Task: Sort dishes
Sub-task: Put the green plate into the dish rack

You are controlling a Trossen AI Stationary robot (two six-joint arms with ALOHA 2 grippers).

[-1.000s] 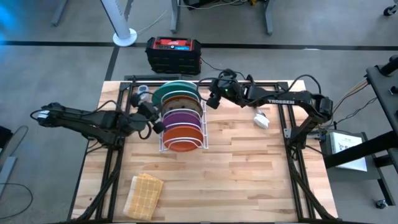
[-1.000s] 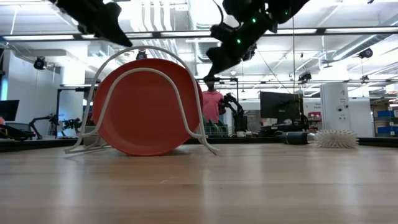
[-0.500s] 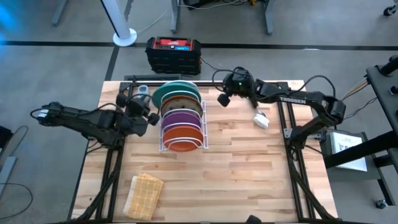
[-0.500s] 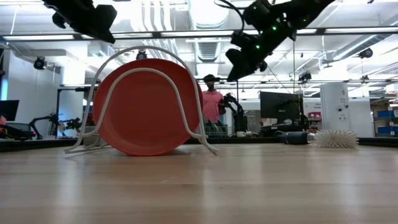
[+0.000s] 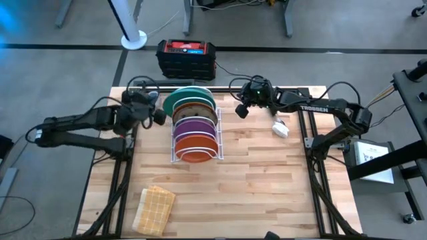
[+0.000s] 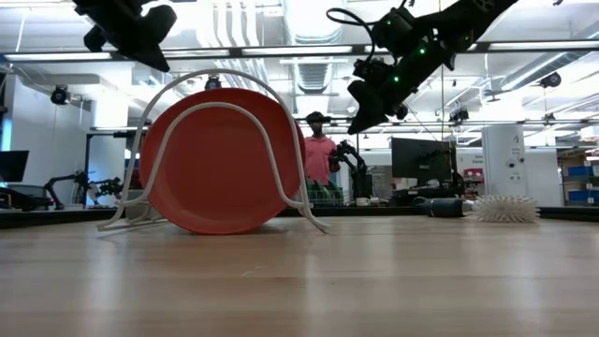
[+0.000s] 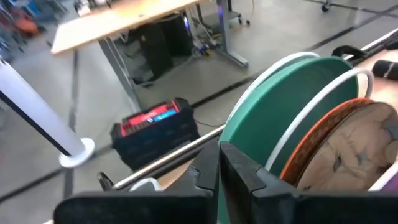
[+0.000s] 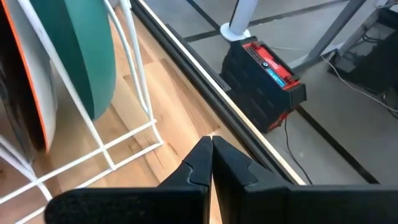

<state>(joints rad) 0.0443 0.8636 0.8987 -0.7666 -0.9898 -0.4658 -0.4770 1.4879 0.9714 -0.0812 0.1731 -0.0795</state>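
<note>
Both tools [image 5: 160, 115] [image 5: 239, 112] closed, empty

The plates [image 5: 193, 127] stand in a white rack [image 5: 195, 155] on the worktop [image 5: 253, 187]. The left claw [image 5: 160, 117] is at its 9 o'clock, the right claw [image 5: 240, 111] at 3 o'clock.

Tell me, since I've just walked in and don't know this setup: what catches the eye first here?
A white wire rack at the table's back middle holds plates on edge: a teal-green plate rearmost, a plain orange plate nearest the front. The left gripper and right gripper, both shut and empty, hang on either side of the rack. A tan woven cloth lies at the front left.
</note>
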